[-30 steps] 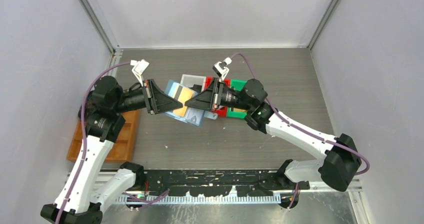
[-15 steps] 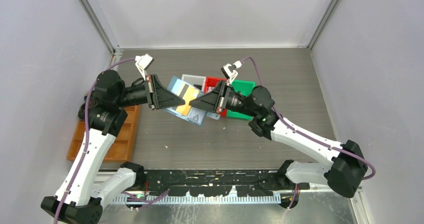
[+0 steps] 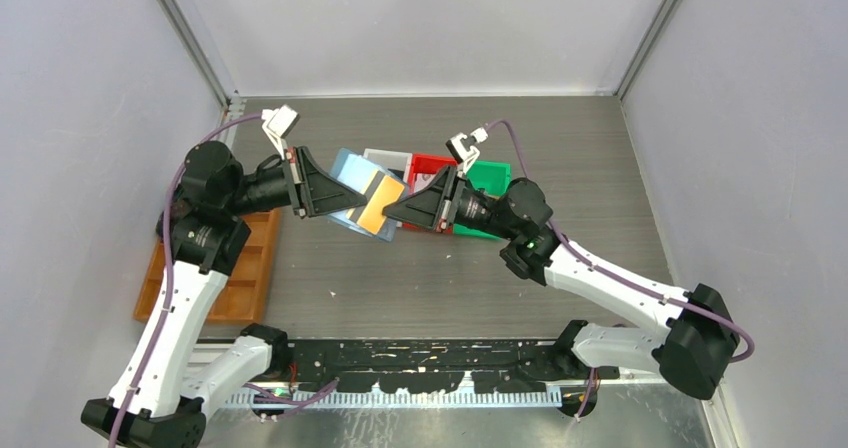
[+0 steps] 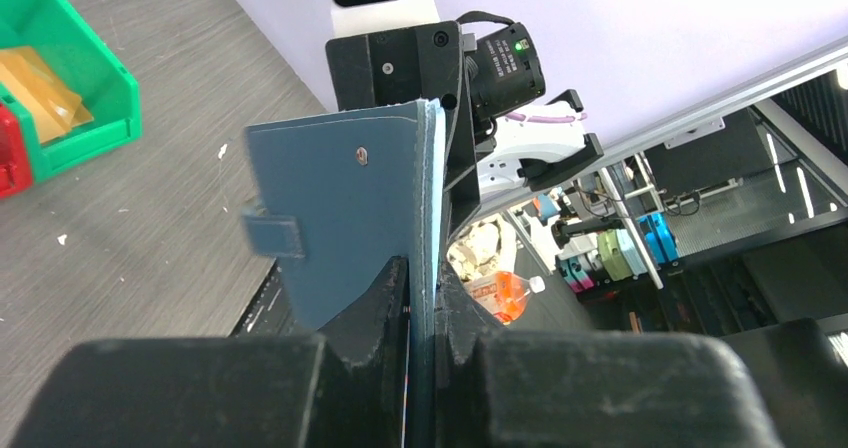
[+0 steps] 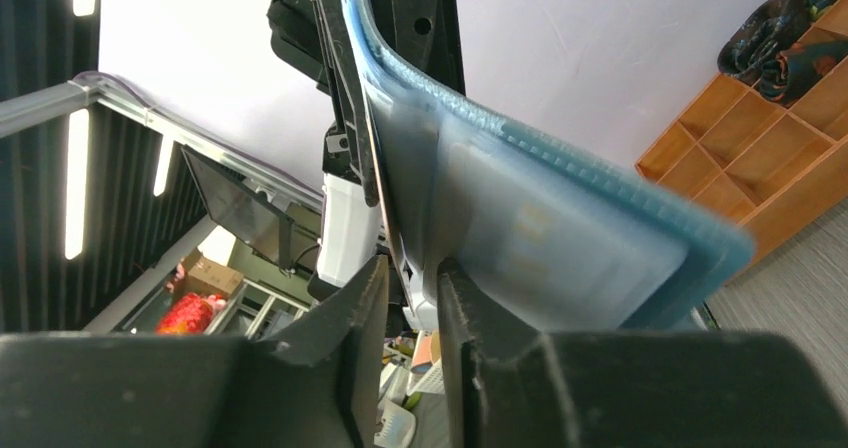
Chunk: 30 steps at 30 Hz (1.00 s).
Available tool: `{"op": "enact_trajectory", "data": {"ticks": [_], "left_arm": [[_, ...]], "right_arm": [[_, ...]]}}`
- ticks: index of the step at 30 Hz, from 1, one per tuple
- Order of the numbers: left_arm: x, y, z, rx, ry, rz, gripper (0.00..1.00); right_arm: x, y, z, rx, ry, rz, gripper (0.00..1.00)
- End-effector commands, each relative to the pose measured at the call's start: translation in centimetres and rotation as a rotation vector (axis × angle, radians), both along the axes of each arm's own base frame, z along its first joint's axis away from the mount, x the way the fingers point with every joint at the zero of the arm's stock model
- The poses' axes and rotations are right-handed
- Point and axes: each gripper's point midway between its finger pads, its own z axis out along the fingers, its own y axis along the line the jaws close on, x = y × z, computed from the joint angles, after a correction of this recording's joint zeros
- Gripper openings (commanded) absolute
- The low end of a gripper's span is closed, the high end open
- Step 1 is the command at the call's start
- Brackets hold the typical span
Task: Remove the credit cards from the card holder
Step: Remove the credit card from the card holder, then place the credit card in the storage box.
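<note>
My left arm is raised with its elbow bent and its wrist levelled toward the right. The left end effector [image 3: 357, 207] is clamped tight on the card holder [image 3: 348, 171], holding it open in the air above the counter [image 3: 420, 268]. My right arm comes in from the right, wrist pointing left. The right end effector [image 3: 389, 211] is opening slightly at the edge of a gold card [image 3: 372, 206] sticking out of the holder. On the holder's dark blue outside I can see a tab [image 4: 272, 236] and a snap [image 4: 362, 153].
</note>
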Motion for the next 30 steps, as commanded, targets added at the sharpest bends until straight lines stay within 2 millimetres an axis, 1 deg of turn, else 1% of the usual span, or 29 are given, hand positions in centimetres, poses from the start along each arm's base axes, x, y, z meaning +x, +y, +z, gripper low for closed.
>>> {"op": "enact_trajectory", "data": {"ticks": [1, 3, 5, 10, 14, 15, 17, 20, 22, 24, 25, 27, 29, 30], "left_arm": [[-1.2, 0.4, 3.0, -0.026, -0.170, 0.006, 0.00], [-1.0, 0.5, 2.8, -0.018, -0.172, 0.011, 0.00], [-0.9, 0.5, 2.6, -0.013, -0.170, 0.014, 0.00], [-0.9, 0.5, 2.3, -0.003, -0.177, 0.017, 0.00], [-0.4, 0.7, 1.5, 0.029, -0.191, 0.048, 0.00], [-0.1, 0.8, 1.2, 0.042, -0.199, 0.064, 0.00], [0.5, 1.0, 0.7, 0.076, -0.217, 0.103, 0.00], [1.4, 1.7, 0.0, 0.133, -0.260, 0.167, 0.00], [1.9, 2.1, -0.4, 0.169, -0.283, 0.208, 0.00], [2.4, 2.6, -0.7, 0.201, -0.307, 0.248, 0.00], [2.6, 2.7, -0.7, 0.212, -0.320, 0.261, 0.00], [2.7, 3.0, -0.8, 0.225, -0.340, 0.278, 0.00], [2.6, 3.0, -0.7, 0.228, -0.357, 0.272, 0.00], [2.5, 3.0, -0.7, 0.229, -0.363, 0.269, 0.00]], "right_arm": [[-0.4, 0.3, 3.1, 0.095, -0.039, 0.019, 0.37], [-0.3, 0.3, 3.9, 0.131, -0.040, 0.029, 0.39], [-0.3, 0.5, 4.1, 0.142, -0.033, 0.039, 0.36], [-0.2, 0.5, 4.0, 0.155, -0.022, 0.042, 0.21], [-0.6, -0.1, 4.5, 0.179, -0.039, 0.046, 0.04], [-0.6, -0.2, 4.5, 0.176, -0.042, 0.046, 0.01], [-0.5, -0.5, 3.9, 0.147, -0.035, 0.043, 0.01], [0.3, -1.4, 2.0, 0.056, -0.007, 0.018, 0.01], [1.1, -2.4, -0.1, -0.032, 0.028, -0.016, 0.01], [1.9, -3.8, -1.8, -0.112, 0.055, -0.059, 0.01], [2.1, -4.5, -2.6, -0.156, 0.061, -0.069, 0.01], [3.1, -6.1, -4.2, -0.253, 0.078, -0.120, 0.01], [4.0, -7.8, -6.7, -0.405, 0.115, -0.181, 0.01], [4.7, -8.9, -8.0, -0.494, 0.135, -0.230, 0.01]]}}
